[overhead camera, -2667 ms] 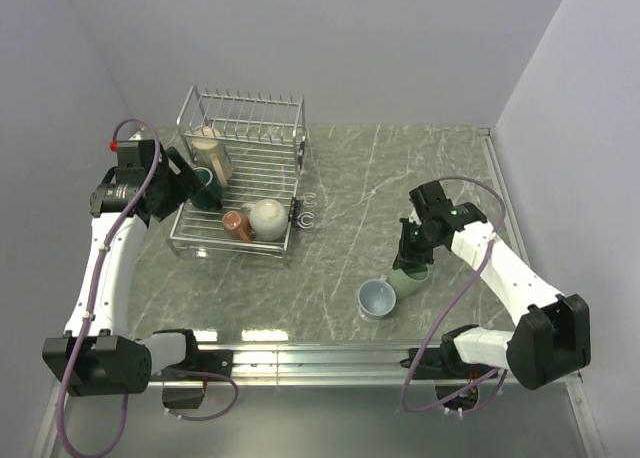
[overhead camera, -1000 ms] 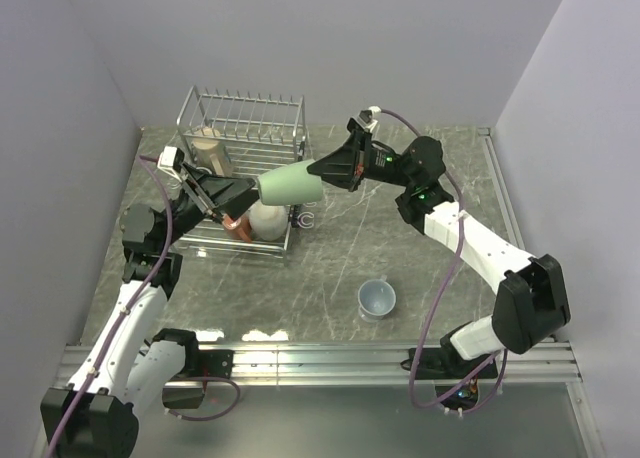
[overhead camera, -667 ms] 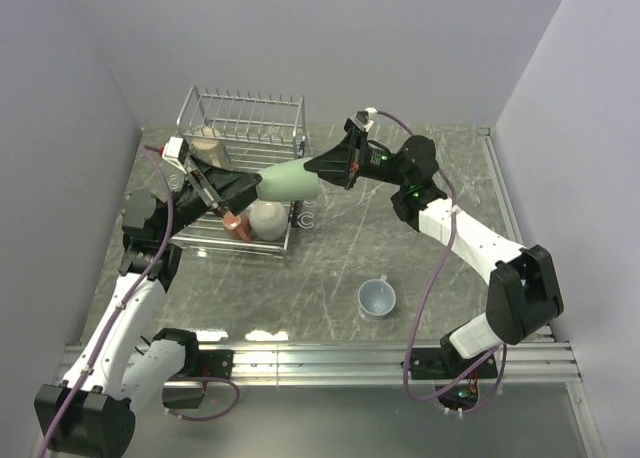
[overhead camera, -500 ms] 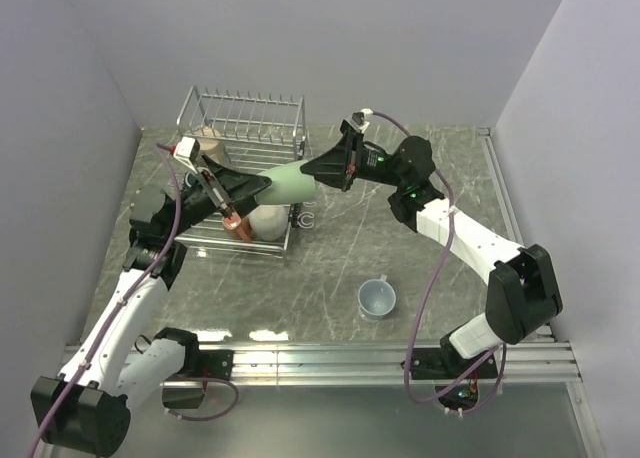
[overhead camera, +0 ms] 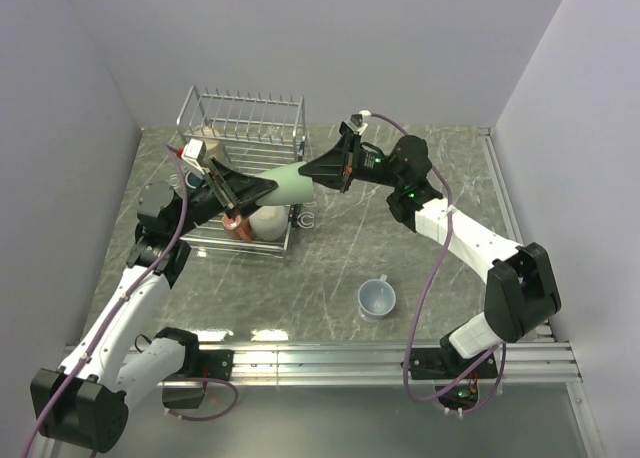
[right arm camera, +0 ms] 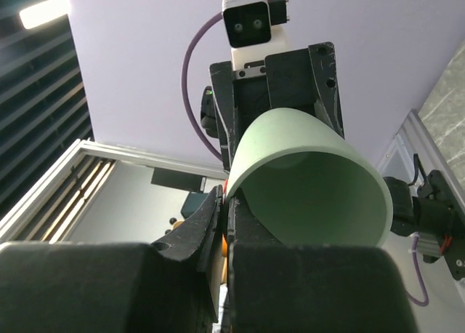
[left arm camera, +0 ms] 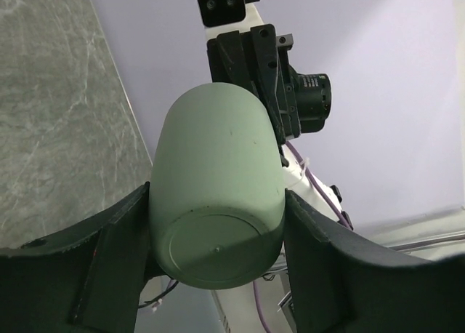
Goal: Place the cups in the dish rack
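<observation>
- Over the right edge of the dish rack (overhead camera: 243, 100), as the overhead view shows it, the pale green cup (overhead camera: 290, 185) is hanging on its side in the air, touching neither the rack nor the table (overhead camera: 420, 178).
- The cup's open mouth is facing the right arm and its closed base is facing the left arm.
- The right claw (overhead camera: 318, 170) is pinching the cup wall at the rim. One finger is sitting inside the mouth and the other outside, with the jaws almost together.
- The right wrist view (right arm camera: 225, 246) is showing this same pinch on the cup (right arm camera: 312, 173).
- The left claw (overhead camera: 262, 188) is straddling the base end of the cup (left arm camera: 214, 202). Its jaws are standing roughly half apart, and both pads are lying against the wall on opposite sides.
- Both claws are therefore holding the one cup. This is judged to be a hand-over from right to left.
- Inside the rack, a tan cup (overhead camera: 212, 150) is leaning near the back, and a red-brown cup (overhead camera: 235, 223) and a cream cup (overhead camera: 266, 221) are sitting just beside each other at the front.
- The left arm is covering part of the rack floor, so any further cup there cannot be confirmed.
- A blue-grey cup (overhead camera: 377, 298) is standing upright on the table, well apart from the rack.
- Progress, as judged: at least three cups are loaded, one is in transfer, and one is waiting on the table.
</observation>
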You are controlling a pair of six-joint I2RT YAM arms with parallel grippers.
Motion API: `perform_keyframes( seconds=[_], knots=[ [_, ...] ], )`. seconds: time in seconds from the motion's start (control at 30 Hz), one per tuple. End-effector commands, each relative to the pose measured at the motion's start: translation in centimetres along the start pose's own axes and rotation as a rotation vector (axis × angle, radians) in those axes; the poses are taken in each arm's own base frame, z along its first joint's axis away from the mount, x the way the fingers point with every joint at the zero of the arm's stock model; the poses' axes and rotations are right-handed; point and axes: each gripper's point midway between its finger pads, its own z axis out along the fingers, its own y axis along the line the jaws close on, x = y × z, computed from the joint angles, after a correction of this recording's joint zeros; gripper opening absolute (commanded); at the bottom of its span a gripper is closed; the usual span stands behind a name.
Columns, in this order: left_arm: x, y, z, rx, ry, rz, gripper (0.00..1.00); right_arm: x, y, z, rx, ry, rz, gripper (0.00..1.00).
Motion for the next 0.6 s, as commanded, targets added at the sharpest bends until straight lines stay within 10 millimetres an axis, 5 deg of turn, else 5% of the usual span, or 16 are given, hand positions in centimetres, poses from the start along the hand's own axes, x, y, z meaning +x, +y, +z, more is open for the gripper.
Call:
perform_keyframes(
  seconds=[0.0,0.03,0.07,0.13,0.17,0.27,0.3,0.33,0.4,0.43,0.57],
  knots=[
    [-0.7,-3.1,0.1,0.071,-0.025,0.092,0.4,0.8,0.8,0.0,-0.011,0.019,-0.052,0.0],
    [-0.8,-3.0,0.1,0.065,-0.031,0.092,0.36,0.9,0.8,0.0,-0.006,0.023,-0.058,0.0],
    [-0.8,-3.0,0.0,0.063,-0.034,0.096,0.36,0.8,0.2,0.0,0.015,0.023,-0.061,0.12],
    [-0.9,-2.9,0.0,0.04,-0.033,0.101,0.34,0.8,0.1,-0.1,0.041,0.017,-0.079,0.5],
    [-1.1,-2.7,0.0,0.026,-0.04,0.107,0.33,0.6,-1.1,-0.3,0.091,0.014,-0.084,0.97],
    [-2.2,-1.5,0.1,-0.108,-0.064,0.146,0.3,0.0,-3.1,-1.5,0.214,-0.009,-0.114,0.98],
    [-2.6,0.4,0.2,-0.212,-0.065,0.131,0.29,-0.4,-3.6,-2.1,0.249,-0.025,-0.125,0.98],
    [-3.0,0.7,-0.7,-0.323,-0.056,0.173,0.27,-1.2,-3.5,-3.3,0.281,-0.053,-0.205,0.99],
    [-4.8,2.6,-1.4,-0.488,-0.103,0.206,0.24,-2.5,-6.6,-6.1,0.462,-0.127,-0.155,0.99],
    [-5.7,1.5,-1.8,-0.509,-0.116,0.268,0.23,-3.9,-7.0,-8.1,0.522,-0.171,-0.216,1.0],
    [-8.6,3.7,-5.0,-0.736,-0.194,0.289,0.15,-4.8,-11.1,-14.4,0.75,-0.252,-0.126,1.0]
  ],
)
